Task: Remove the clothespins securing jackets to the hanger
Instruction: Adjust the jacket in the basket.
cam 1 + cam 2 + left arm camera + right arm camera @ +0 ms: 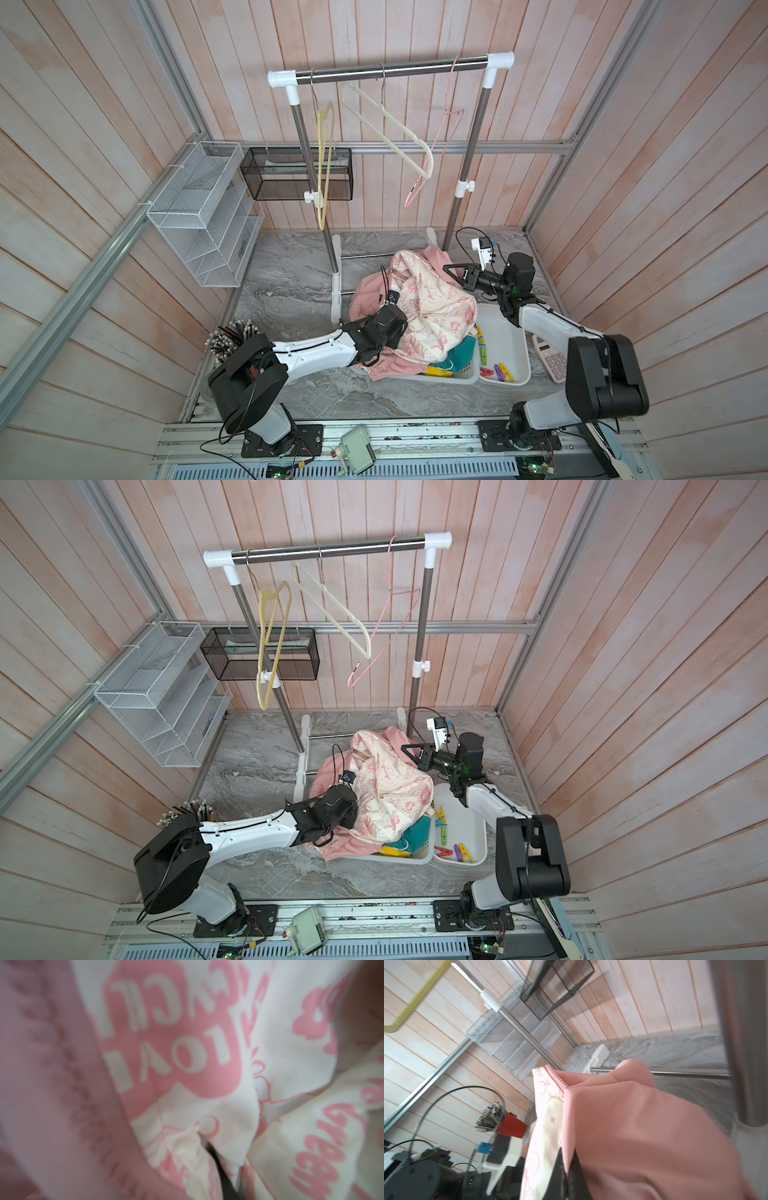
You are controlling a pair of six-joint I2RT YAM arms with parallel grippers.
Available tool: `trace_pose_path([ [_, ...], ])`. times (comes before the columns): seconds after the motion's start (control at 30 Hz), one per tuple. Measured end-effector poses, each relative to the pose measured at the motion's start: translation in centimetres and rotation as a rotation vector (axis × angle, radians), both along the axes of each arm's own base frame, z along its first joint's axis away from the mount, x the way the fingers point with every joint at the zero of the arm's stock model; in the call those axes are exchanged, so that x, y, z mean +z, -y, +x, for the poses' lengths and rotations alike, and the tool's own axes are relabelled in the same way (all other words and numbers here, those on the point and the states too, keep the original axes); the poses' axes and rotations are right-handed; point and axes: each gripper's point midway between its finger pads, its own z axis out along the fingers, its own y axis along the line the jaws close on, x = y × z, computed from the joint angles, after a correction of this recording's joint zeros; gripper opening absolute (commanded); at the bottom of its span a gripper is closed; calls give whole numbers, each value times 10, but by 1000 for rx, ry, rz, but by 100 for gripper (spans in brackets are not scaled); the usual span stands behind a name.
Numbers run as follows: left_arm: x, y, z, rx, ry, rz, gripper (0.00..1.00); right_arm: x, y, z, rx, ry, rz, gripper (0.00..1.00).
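The pink jacket [419,299], cream pink-print lining outward, is heaped over a white basket [465,376]. A teal jacket [461,353] and a yellow one [439,371] lie under it. My right gripper [568,1159] is shut on a fold of the pink fabric at the heap's far right, seen in both top views [405,748]. My left gripper [209,1147] is buried in the lining; one dark finger [223,1174] shows, with cloth puckered at its tip. Several clothespins [500,371] lie in the white bin [519,332]. None shows on the jacket. Yellow [325,166], cream [390,133] and pink [436,145] hangers hang bare.
The rack's right pole [461,195] stands just behind my right gripper, and its white feet [336,286] lie left of the heap and behind it. A red cup of pencils [510,1126] sits near the left arm's base. A pink calculator [550,361] lies right of the bin. Wire shelves [203,216] and a black mesh basket [297,174] hang on the wall.
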Motion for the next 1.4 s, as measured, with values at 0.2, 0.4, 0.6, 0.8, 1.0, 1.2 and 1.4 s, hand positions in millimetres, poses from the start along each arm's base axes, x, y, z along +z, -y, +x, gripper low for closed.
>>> trace_pose_path([
  [0.2, -1, -2, 2, 11, -23, -26, 32, -1, -40, -75, 81, 25, -20, 0],
  [0.4, 1, -3, 4, 23, -34, -47, 32, -71, -71, -142, 139, -136, -120, 0],
  [0.6, 3, -9, 3, 51, -55, -81, 44, -117, -85, -160, 109, -234, -207, 0],
  [0.8, 30, -34, -6, 147, -76, -174, 71, -152, -90, -155, 75, -294, -280, 0],
  [1.0, 81, -71, -16, 249, -56, -297, 76, -159, -95, -146, 60, -286, -289, 0],
  [1.2, 147, -53, -9, 160, 33, -409, 81, -163, -99, -142, 64, -269, -307, 0],
  [1.4, 175, -4, 33, 32, 81, -414, 82, -163, -101, -139, 70, -236, -321, 0],
])
